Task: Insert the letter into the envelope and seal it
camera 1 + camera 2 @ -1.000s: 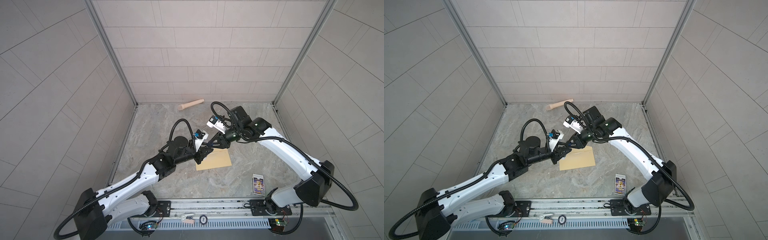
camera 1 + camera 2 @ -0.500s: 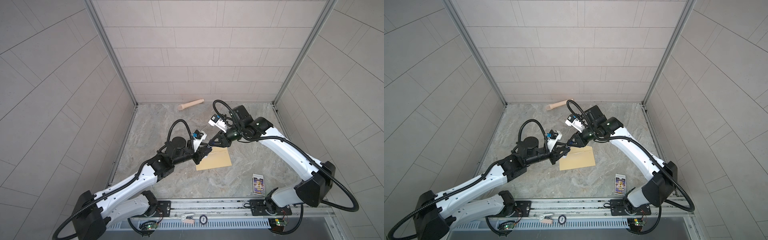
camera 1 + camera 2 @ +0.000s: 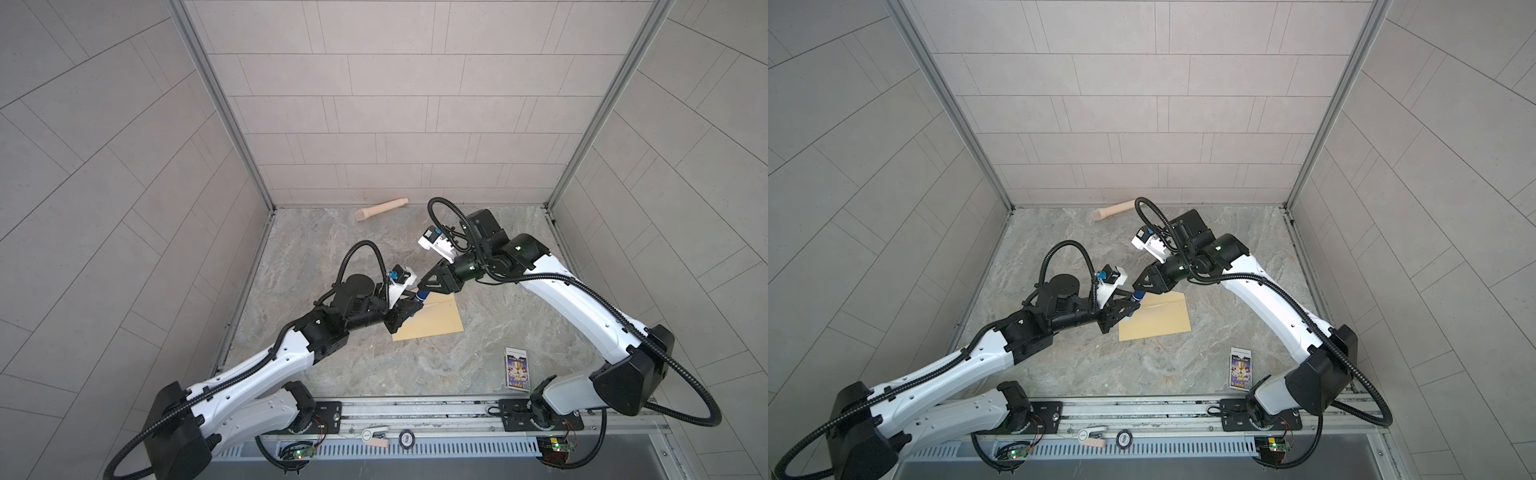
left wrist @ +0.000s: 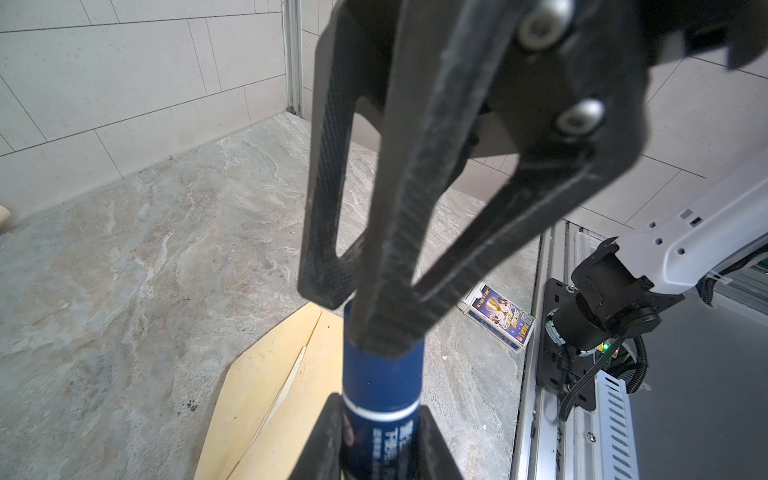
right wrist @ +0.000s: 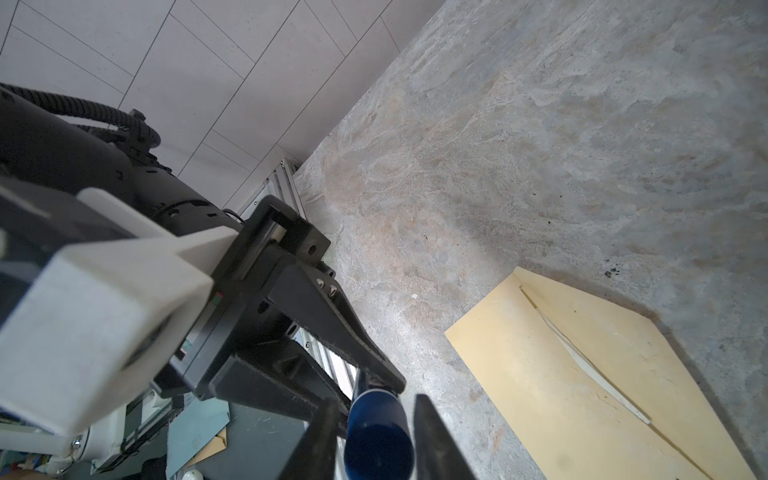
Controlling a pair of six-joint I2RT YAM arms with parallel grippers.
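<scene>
One blue tube: left pincer clamps, right pincer loosely straddles.

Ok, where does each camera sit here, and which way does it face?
Top views: high above the robot's front rail, looking down on the table; both arms show.
Left wrist: on the left arm, looking along the left gripper at the blue tube and the envelope; its fingers show.
Right wrist: on the right arm, looking past the right gripper at the same tube and envelope; the left gripper shows too.
Shared: all four show the envelope.
</scene>
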